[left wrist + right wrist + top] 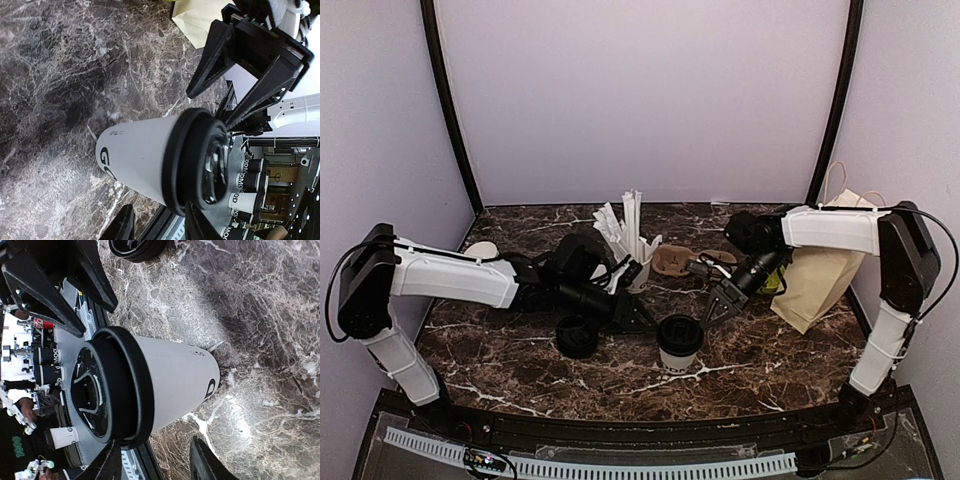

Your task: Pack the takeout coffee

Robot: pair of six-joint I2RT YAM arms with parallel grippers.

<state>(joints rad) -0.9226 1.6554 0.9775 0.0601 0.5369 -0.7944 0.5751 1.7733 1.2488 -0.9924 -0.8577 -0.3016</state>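
One bag (817,275) stands at 2 o'clock from the one upright cup (679,343), whose long axis is vertical. Two grippers flank the cup, both half spread and empty. The left gripper (642,318) is at its 10 o'clock and the right gripper (717,312) at 1 o'clock, about equally near. One black round (577,336) lies at 9 o'clock; whether it is a second cup cannot be told.

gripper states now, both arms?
Left gripper: open, holding nothing.
Right gripper: open, holding nothing.
Coffee cup stands untouched between them.
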